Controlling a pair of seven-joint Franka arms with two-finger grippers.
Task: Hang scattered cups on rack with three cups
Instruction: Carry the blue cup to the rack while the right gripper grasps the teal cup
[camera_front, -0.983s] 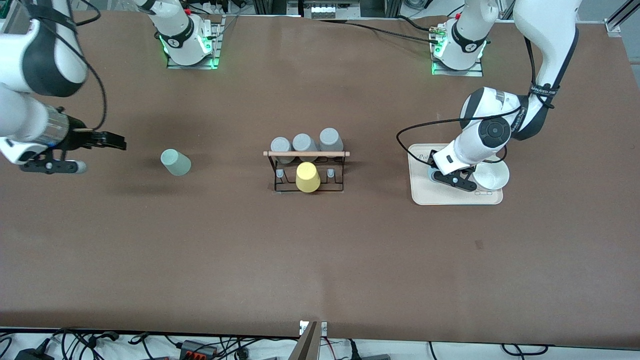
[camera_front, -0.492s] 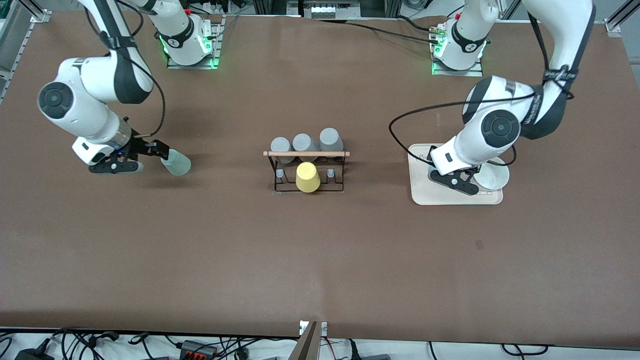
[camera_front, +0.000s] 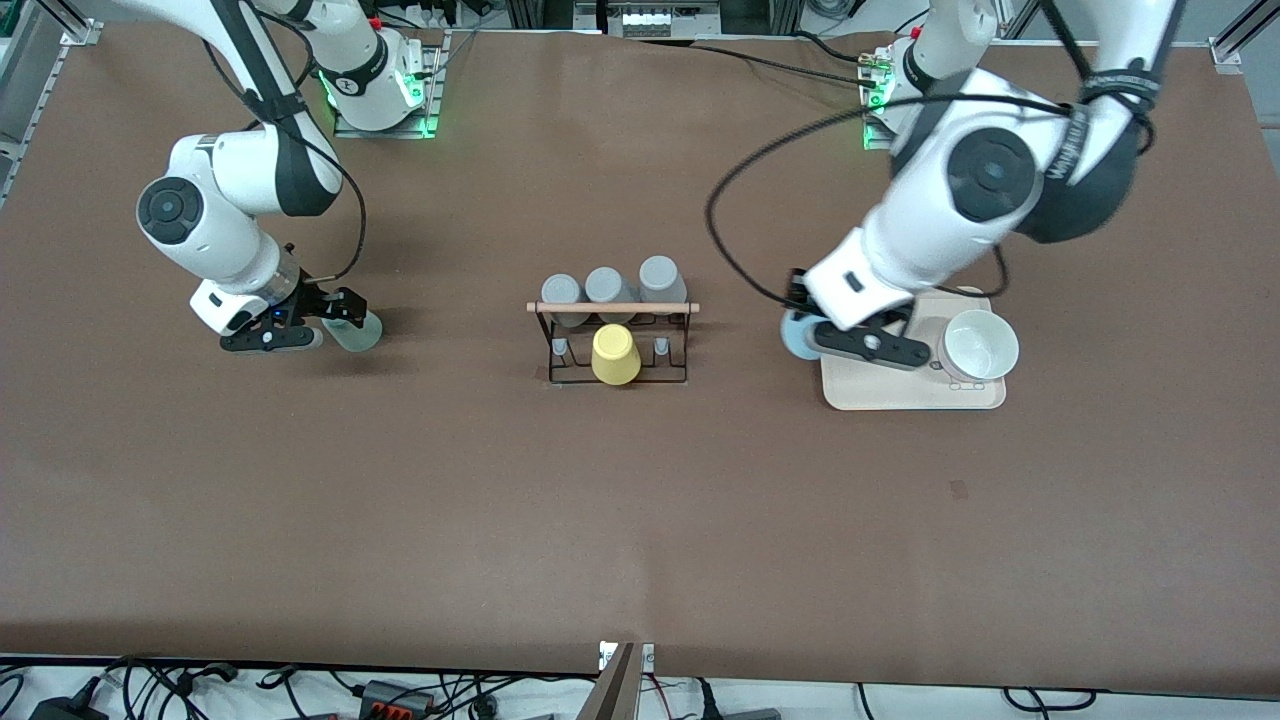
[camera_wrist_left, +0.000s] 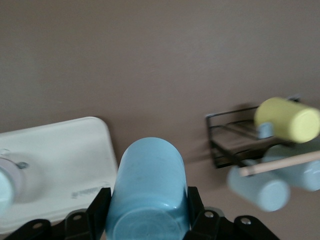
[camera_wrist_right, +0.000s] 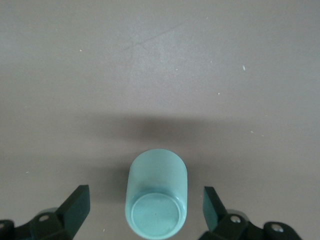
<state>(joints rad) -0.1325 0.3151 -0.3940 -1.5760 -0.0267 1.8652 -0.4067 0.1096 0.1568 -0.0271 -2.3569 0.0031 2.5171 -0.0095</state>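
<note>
The pale mint green cup (camera_front: 362, 333) lies on the table toward the right arm's end. My right gripper (camera_front: 338, 314) is open and still above it, a gap on each side in the right wrist view (camera_wrist_right: 157, 197). My left gripper (camera_front: 805, 315) is shut on the light blue cup (camera_front: 795, 340) and holds it in the air over the tray's edge on the rack's side; the left wrist view shows the cup (camera_wrist_left: 147, 192) pinched between the fingers. The black wire rack (camera_front: 615, 340) with its wooden rod stands mid-table.
The rack carries three pale grey-blue cups (camera_front: 605, 287) and a yellow cup (camera_front: 615, 355). A beige tray (camera_front: 880, 390) near the left arm holds a white bowl (camera_front: 980, 345). Bare brown table lies between the rack and each gripper.
The right arm swung in and lowered its open gripper toward the mint cup. The left gripper lifted the blue cup off the tray and carried it toward the rack.
</note>
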